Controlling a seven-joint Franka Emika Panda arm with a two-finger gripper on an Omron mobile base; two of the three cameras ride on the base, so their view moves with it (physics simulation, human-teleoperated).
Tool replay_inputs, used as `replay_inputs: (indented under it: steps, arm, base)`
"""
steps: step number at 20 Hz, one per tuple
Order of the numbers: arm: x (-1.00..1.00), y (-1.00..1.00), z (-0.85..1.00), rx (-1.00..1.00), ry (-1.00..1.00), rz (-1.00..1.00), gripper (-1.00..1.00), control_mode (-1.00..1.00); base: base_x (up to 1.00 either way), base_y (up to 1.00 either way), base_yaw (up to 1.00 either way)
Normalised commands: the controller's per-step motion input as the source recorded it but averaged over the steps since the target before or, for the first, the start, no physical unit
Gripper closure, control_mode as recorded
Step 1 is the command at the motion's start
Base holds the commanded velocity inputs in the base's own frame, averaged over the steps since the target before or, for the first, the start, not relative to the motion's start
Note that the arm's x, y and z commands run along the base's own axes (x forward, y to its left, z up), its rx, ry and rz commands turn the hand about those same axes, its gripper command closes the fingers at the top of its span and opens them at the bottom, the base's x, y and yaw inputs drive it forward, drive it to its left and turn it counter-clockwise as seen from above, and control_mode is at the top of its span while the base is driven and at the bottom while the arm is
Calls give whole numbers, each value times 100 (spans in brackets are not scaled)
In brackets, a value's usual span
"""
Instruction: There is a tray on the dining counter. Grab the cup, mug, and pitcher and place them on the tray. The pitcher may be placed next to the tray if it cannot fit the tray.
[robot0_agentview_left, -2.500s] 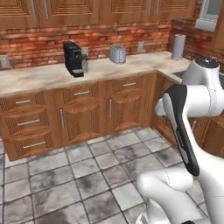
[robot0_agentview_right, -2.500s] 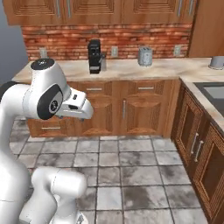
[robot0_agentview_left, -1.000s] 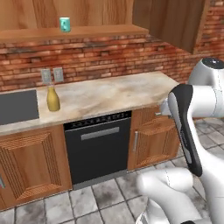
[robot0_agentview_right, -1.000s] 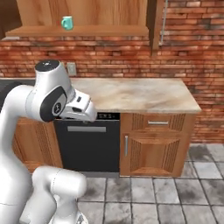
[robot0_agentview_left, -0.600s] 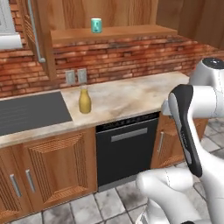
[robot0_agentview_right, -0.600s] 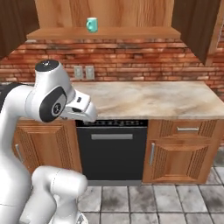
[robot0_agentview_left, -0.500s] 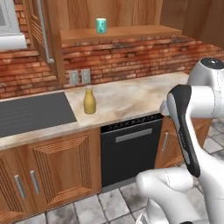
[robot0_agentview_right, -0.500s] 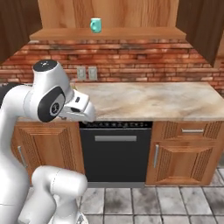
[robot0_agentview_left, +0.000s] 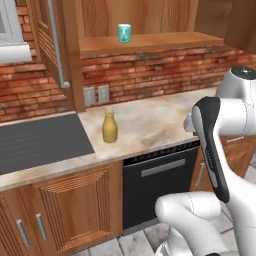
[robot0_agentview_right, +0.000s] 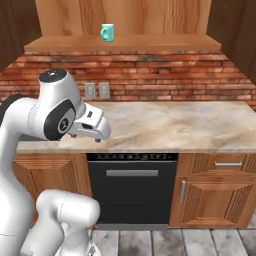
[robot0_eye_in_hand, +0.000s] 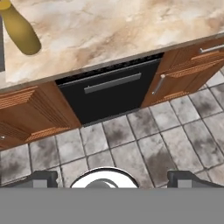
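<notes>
The mustard-yellow pitcher (robot0_agentview_left: 109, 128) stands upright on the marble kitchen counter (robot0_agentview_left: 150, 120), just right of the sink's dark draining board; in the hand view the pitcher (robot0_eye_in_hand: 19, 28) lies at the top left. The pale teal mug (robot0_agentview_left: 124, 33) sits on a wooden shelf above the brick wall, also seen as the mug (robot0_agentview_right: 107, 32) in the right base view. My gripper (robot0_eye_in_hand: 113, 178) is open with nothing between its fingertips (robot0_eye_in_hand: 41, 177). It hangs in front of the counter over the tiled floor, well apart from pitcher and mug. The tray, dining counter and cup are out of view.
A black dishwasher (robot0_agentview_left: 160, 182) sits under the counter, with wooden cabinets (robot0_agentview_left: 65, 210) on either side. The sink's dark draining board fills the counter's left part. Wall sockets (robot0_agentview_left: 96, 95) are on the brick behind the pitcher. Grey floor tiles (robot0_eye_in_hand: 131, 135) lie below.
The whole scene has shifted because the base moved: pitcher, mug shelf and dishwasher have slid right and nearer in the left base view. The gripper stays open.
</notes>
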Motion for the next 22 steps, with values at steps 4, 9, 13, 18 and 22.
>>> replay_inputs:
  steps: [4,9,13,18,22]
  arm:
    - [0,0,0,0,0,0,-100,100]
    - [0,0,0,0,0,0,-100,100]
    - [0,0,0,0,0,0,-100,100]
    - [0,0,0,0,0,0,-100,100]
    - [0,0,0,0,0,0,-100,100]
  base:
    - [62,0,2]
    - [58,0,6]
    - [54,0,8]
    - [51,0,9]
    - [44,0,17]
